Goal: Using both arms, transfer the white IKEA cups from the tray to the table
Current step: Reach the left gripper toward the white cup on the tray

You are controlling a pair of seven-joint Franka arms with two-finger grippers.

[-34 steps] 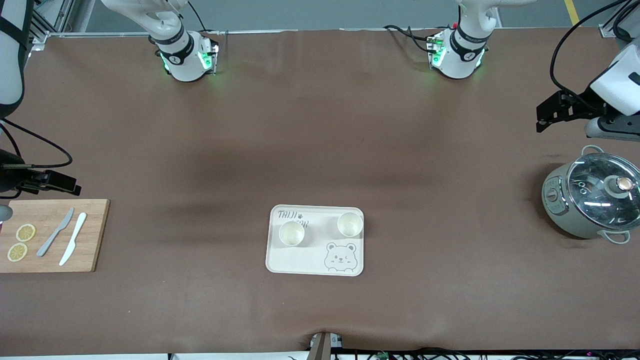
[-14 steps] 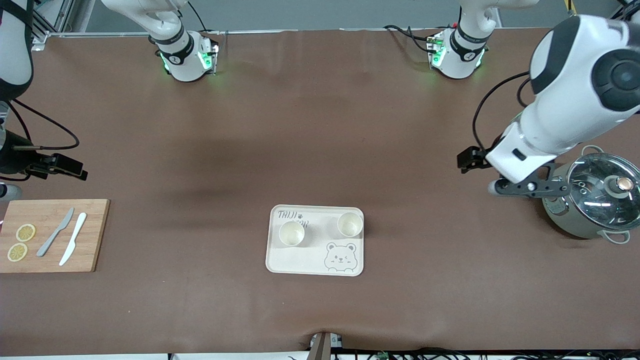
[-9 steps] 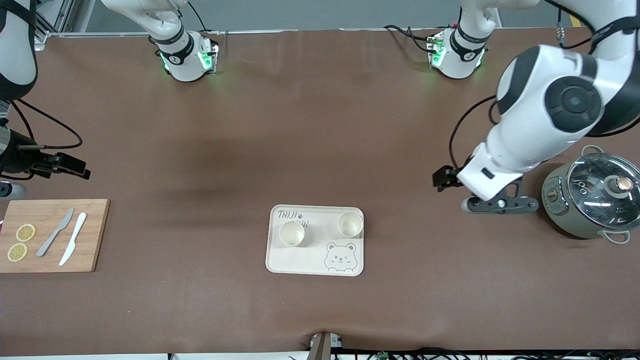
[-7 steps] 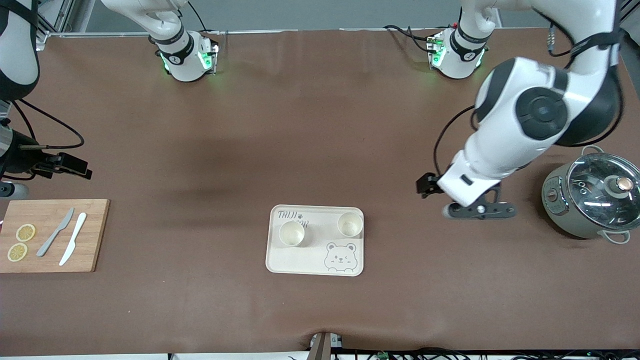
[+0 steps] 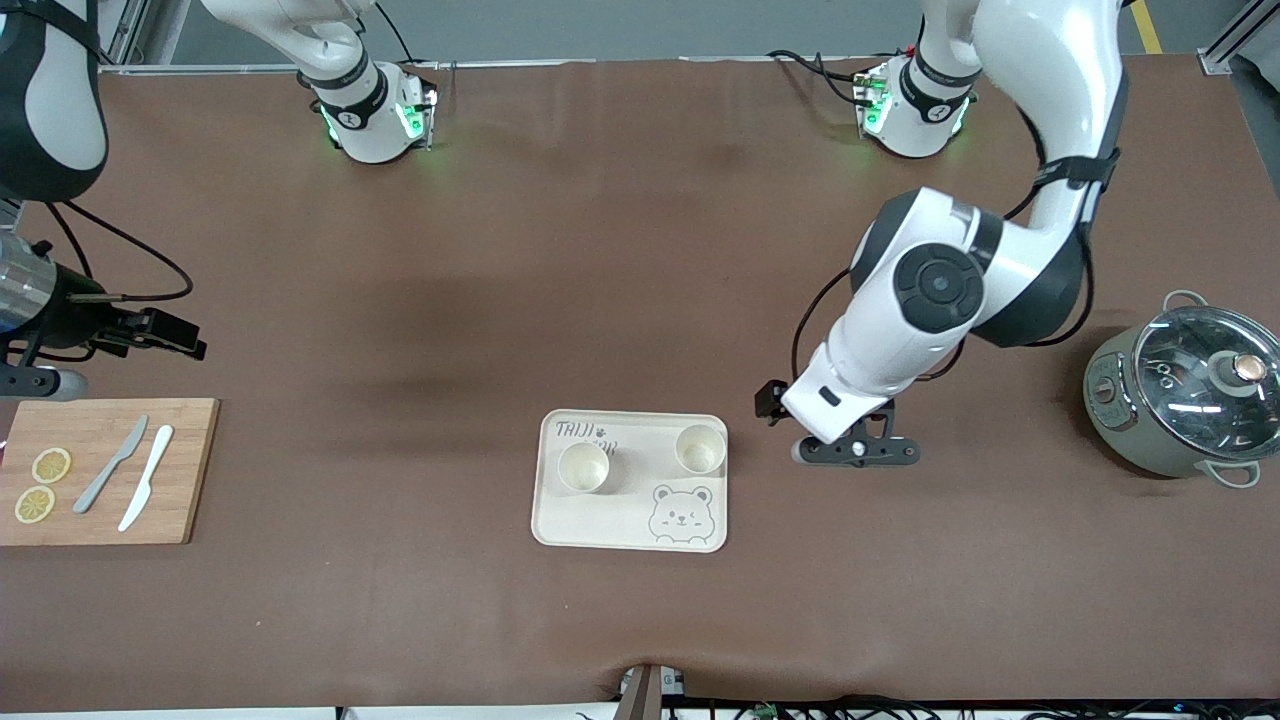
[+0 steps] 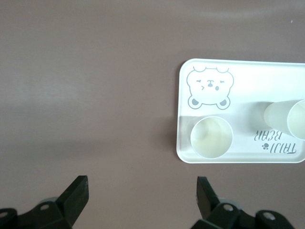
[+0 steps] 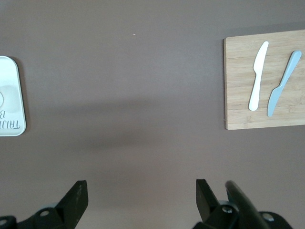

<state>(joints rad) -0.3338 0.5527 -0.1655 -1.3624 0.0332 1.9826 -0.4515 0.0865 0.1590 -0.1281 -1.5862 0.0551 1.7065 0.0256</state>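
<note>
Front view. A cream tray with a bear drawing lay on the brown table near the middle of the edge closest to the camera. Two white cups stood upright on the tray's half farther from the camera: one cup toward the right arm's end, the other cup toward the left arm's end, apart from each other. The left gripper hung over bare table just beside the tray's edge toward the left arm's end. A grey pot with a glass lid stood at the left arm's end of the table; a wooden board with two knives and two lemon slices lay at the right arm's end. The right gripper hung over the table just by the board.

Left wrist view. The left gripper's fingers stood spread wide, holding nothing, over the table beside the tray, with the nearer cup close by.

Right wrist view. The right gripper's fingers stood equally spread and empty over bare table between board and tray.
</note>
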